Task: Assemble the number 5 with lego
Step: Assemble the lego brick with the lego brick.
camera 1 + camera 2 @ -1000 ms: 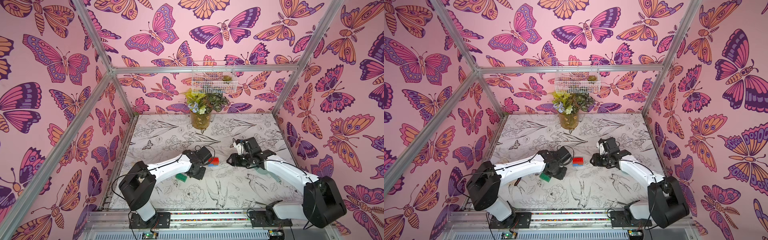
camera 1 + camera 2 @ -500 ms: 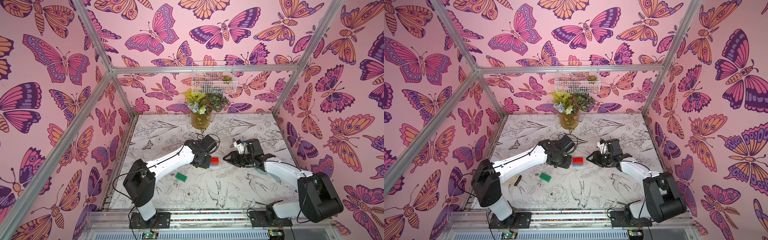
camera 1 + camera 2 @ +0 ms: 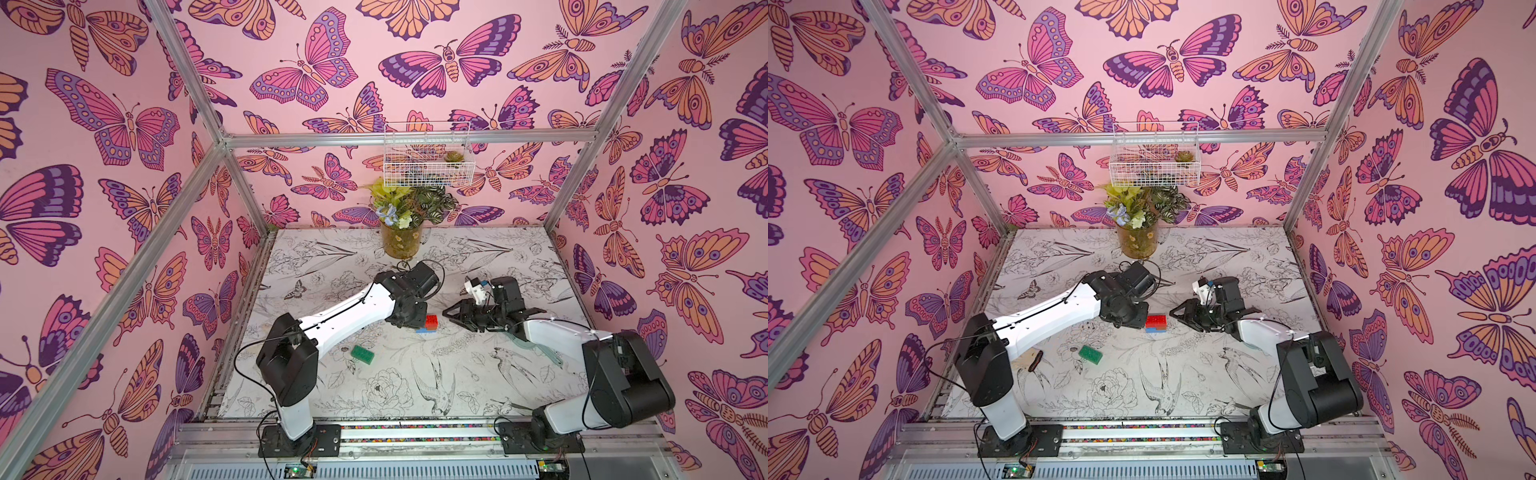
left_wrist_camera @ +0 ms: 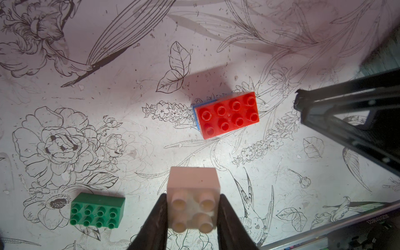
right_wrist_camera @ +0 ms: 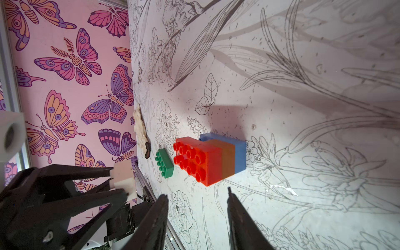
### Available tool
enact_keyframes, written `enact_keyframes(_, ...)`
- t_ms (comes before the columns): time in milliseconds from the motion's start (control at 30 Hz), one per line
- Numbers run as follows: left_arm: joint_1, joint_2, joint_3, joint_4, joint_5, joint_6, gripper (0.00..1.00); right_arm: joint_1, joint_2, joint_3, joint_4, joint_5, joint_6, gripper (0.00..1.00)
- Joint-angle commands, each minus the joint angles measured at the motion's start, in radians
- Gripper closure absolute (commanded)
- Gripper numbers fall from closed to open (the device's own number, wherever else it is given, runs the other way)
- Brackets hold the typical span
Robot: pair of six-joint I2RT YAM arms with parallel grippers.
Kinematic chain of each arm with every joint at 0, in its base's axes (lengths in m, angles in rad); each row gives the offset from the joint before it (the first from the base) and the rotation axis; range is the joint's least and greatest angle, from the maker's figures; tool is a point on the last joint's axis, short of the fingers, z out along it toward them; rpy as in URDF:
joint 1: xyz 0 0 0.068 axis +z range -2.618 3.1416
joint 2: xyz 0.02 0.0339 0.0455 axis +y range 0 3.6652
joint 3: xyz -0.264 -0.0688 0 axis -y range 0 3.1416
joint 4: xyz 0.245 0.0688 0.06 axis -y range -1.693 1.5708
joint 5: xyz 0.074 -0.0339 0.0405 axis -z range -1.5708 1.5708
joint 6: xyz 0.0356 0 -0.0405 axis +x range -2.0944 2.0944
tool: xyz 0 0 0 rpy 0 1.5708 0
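Note:
A stack of lego stands mid-table: a red brick on an orange one on a blue one; it shows in both top views. My left gripper is shut on a white square brick, held above the table just left of the stack. A green brick lies loose on the table nearer the left arm's base. To the right of the stack my right gripper is open, with nothing between its fingers.
A vase of flowers stands at the back centre under a wire basket on the wall. A small brown and white scrap lies by the left wall. Pink walls enclose the table on three sides.
My left arm swung away from the green brick toward the back and now sits beside the stack. The right gripper edged slightly left toward the stack and its jaws narrowed a little.

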Motion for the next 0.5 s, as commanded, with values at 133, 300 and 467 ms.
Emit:
enact_keyframes(133,0.007,0.067,0.097,-0.086,-0.001,-0.017,0.79,-0.007,0.043,-0.015,0.082,-0.054,0.037,0.54)
enact_keyframes(300,0.007,0.109,0.130,-0.092,0.012,-0.026,0.80,-0.018,0.079,-0.052,0.209,-0.102,0.097,0.54)
enact_keyframes(467,0.007,0.149,0.160,-0.092,0.020,-0.029,0.79,-0.019,0.142,-0.060,0.262,-0.132,0.107,0.54)
